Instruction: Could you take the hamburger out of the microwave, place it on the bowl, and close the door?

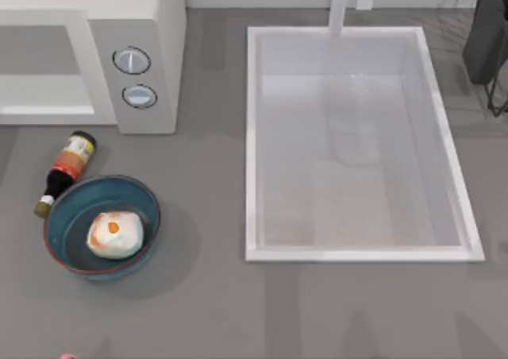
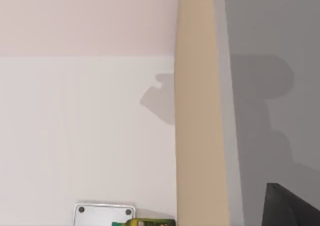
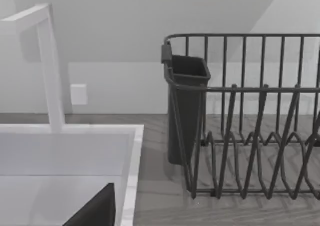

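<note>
The cream-white rounded hamburger [image 1: 115, 234] sits in the round blue bowl [image 1: 70, 206] near the surface's left edge. The boxy white microwave [image 1: 159, 25] looks open, so I judge the task unfinished. Whether either end effector is wide or narrow, I cannot tell.

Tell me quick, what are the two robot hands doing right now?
Left gripper: cannot be told from these pictures.
Right gripper: cannot be told either.
The hamburger sits in the bowl, with no fingers on it.

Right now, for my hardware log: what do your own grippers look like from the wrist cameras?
The left gripper shows as a matte, dark charcoal wedge with straight edges. The right gripper shows as a similar near-black slanted wedge. I can make out no cables, markings or lettering on either.
</note>
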### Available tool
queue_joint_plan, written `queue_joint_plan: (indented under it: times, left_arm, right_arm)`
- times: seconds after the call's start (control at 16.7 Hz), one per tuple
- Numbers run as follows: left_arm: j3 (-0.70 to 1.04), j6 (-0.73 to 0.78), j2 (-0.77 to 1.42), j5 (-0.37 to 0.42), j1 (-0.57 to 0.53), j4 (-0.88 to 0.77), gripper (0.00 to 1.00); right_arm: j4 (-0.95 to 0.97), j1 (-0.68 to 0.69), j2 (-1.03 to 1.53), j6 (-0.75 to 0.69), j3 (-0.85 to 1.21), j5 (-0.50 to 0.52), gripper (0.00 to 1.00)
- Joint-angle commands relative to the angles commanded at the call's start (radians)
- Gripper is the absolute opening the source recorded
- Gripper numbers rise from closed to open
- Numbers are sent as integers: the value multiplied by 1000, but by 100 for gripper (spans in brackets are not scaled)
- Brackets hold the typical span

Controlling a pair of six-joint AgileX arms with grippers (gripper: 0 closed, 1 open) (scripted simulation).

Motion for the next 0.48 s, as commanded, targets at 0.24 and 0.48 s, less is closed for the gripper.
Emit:
queue_joint_plan:
  times: [0.24,0.48]
  left_arm:
    - [-114,-60,-100,-28,-55,58,0]
    - [-318,-150,-248,-67,-136,148,0]
  right_arm:
    - [0,0,0,0,0,0,100]
    - [0,0,0,0,0,0,100]
